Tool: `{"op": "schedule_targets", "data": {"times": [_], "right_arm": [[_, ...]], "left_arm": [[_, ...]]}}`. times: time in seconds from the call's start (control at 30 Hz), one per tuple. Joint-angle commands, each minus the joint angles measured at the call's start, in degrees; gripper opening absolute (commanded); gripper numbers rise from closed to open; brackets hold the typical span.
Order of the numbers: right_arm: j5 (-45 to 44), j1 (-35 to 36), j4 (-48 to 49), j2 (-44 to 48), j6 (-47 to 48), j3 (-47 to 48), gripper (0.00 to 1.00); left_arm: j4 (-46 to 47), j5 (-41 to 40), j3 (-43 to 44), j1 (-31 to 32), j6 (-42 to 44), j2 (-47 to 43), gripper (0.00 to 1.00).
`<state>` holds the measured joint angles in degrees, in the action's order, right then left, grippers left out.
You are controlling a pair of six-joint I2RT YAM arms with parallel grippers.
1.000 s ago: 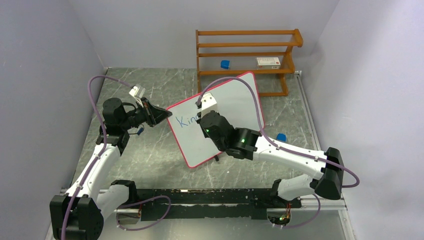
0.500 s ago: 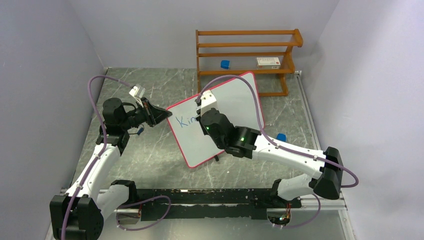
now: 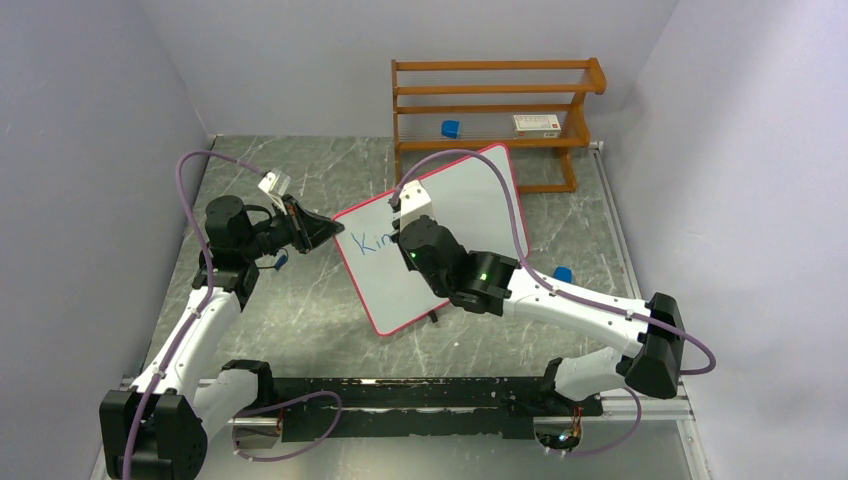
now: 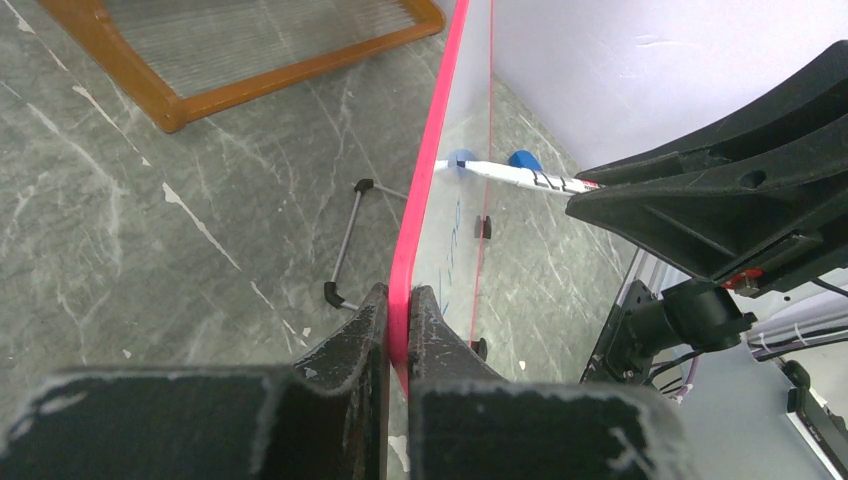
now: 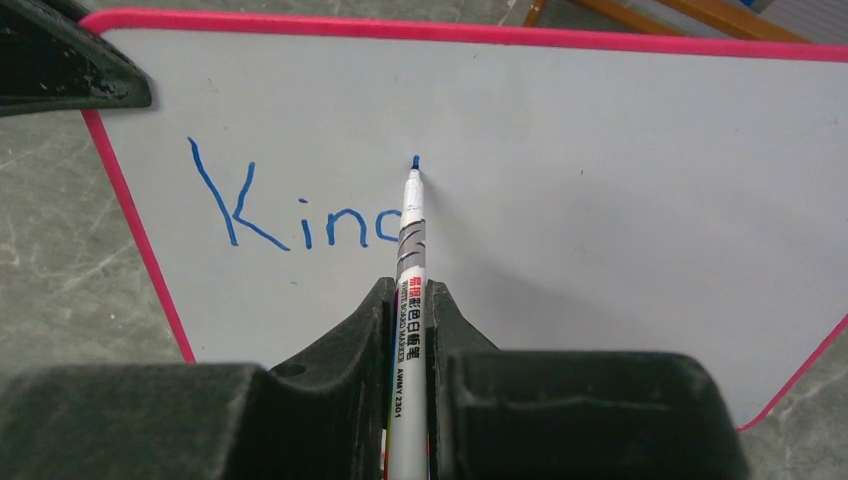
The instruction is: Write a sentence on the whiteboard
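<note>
Four characters so far. Top external: right tool (image 3: 399, 212) has crept slightly up-left over the whiteboard (image 3: 470, 190), which stands propped mid-table (image 3: 290, 300). Left wrist: left tool (image 4: 398, 315) clamps the board's pink rim. Right wrist: tool pinches the marker (image 5: 408, 270), tip above "Kinc" of the sentence (image 5: 290, 212); likely starting the d-stem, most text remaining

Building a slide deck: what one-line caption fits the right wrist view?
Right gripper holds a marker, tip at the whiteboard just above unfinished blue lettering "Kinc".

Top camera looks down from behind the arms; left wrist views the whiteboard (image 3: 465, 205) closely edge-on, right wrist squarely, all three sharing it.
</note>
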<state>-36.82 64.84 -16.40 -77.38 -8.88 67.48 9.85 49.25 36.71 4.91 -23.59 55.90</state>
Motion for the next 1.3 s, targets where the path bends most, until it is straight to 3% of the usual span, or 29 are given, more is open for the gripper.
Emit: {"op": "schedule_targets", "data": {"times": [0.0, 1.27], "right_arm": [[0.8, -0.5, -3.0, 0.0, -1.4, 0.9, 0.0], [1.2, -0.5, -9.1, 1.0, -4.4, -0.6, 0.0]], "left_arm": [[-2.4, -0.8, -0.1, -0.1, 2.9, 0.9, 0.05], [-2.6, -1.1, -0.1, -0.1, 2.9, 1.0, 0.05]]}}
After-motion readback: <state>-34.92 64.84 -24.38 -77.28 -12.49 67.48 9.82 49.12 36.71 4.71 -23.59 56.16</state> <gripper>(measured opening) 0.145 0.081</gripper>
